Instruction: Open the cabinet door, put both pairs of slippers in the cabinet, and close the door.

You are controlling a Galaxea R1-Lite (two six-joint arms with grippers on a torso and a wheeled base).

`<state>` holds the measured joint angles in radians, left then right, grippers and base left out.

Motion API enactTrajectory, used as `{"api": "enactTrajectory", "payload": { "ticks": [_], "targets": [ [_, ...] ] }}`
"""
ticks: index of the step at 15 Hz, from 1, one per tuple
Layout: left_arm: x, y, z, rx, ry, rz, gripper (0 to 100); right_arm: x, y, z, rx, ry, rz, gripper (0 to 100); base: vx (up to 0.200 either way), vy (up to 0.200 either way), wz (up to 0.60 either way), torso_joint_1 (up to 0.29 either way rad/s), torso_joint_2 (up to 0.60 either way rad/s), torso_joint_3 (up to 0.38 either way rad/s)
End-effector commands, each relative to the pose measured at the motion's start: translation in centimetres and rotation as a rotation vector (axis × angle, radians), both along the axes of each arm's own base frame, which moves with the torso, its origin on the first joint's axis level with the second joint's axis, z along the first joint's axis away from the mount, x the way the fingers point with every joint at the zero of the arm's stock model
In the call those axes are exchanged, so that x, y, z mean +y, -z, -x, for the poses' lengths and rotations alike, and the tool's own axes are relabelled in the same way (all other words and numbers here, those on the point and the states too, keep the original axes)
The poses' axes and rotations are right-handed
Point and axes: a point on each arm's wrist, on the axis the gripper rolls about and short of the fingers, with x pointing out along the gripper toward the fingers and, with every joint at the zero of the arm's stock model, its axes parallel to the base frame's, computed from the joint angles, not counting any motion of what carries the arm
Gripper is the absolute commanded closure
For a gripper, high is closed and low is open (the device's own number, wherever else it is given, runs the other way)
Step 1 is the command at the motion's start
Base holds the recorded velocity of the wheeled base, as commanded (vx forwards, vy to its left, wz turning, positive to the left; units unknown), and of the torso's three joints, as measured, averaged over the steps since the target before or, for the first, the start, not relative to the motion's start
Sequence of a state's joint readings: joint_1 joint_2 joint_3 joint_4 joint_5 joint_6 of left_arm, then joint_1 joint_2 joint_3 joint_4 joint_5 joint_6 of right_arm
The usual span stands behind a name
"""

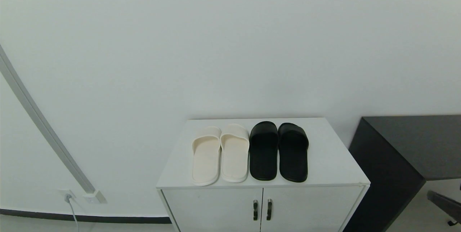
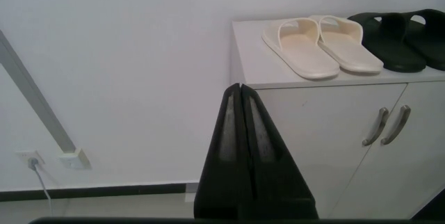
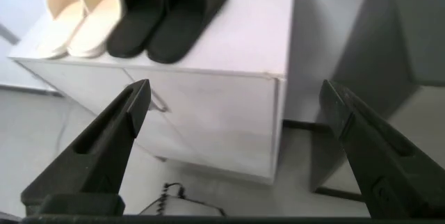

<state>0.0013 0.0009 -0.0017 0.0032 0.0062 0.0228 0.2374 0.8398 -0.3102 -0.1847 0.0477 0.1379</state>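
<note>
A white cabinet (image 1: 324,167) stands against the wall, both doors closed, with two dark handles (image 1: 262,209) side by side at the middle. On its top lie a cream pair of slippers (image 1: 219,154) on the left and a black pair (image 1: 279,151) on the right, toes toward the wall. My left gripper (image 2: 240,92) is shut, fingers pressed together, hanging off the cabinet's left front corner below the cream slippers (image 2: 321,44). My right gripper (image 3: 235,92) is open wide in front of the cabinet's right part (image 3: 229,120), apart from it, with the black slippers (image 3: 167,12) beyond.
A dark desk (image 1: 407,152) stands close to the cabinet's right side, with a narrow gap between them. A wall socket with a plugged cable (image 1: 67,197) and a slanted grey conduit (image 1: 39,124) are on the wall to the left. A black coiled cable lies on the floor before the cabinet.
</note>
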Motion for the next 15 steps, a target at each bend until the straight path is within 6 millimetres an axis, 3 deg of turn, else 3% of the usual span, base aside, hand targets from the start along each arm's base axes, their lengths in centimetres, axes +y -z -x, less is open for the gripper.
{"api": "enactTrajectory", "payload": {
  "ticks": [1, 4, 5, 9, 14, 15],
  "targets": [
    [0.0, 0.0, 0.0, 0.001, 0.000, 0.000, 100, 2.8, -1.4, -3.8, 0.049, -0.058, 0.010, 0, 0.000, 0.000, 0.00, 0.000, 0.00, 0.000],
    [0.0, 0.0, 0.0, 0.001, -0.002, 0.001, 100, 5.9, -1.2, -5.8, 0.089, -0.057, 0.049, 0, 0.000, 0.000, 0.00, 0.000, 0.00, 0.000],
    [0.0, 0.0, 0.0, 0.001, -0.002, 0.001, 100, 7.9, -1.1, -7.0, 0.076, -0.069, 0.039, 0, 0.000, 0.000, 0.00, 0.000, 0.00, 0.000],
    [0.0, 0.0, 0.0, 0.001, -0.002, 0.003, 100, 13.0, -0.6, -10.2, 0.040, -0.064, 0.025, 0, 0.000, 0.000, 0.00, 0.000, 0.00, 0.000],
    [0.0, 0.0, 0.0, 0.001, 0.000, 0.004, 100, 19.0, -0.1, -12.5, 0.036, -0.025, 0.013, 0, 0.000, 0.000, 0.00, 0.000, 0.00, 0.000],
    [0.0, 0.0, 0.0, 0.001, 0.000, 0.004, 100, 20.6, 0.9, -12.9, 0.038, 0.003, 0.041, 0, 0.000, 0.000, 0.00, 0.000, 0.00, 0.000]
  ]
}}
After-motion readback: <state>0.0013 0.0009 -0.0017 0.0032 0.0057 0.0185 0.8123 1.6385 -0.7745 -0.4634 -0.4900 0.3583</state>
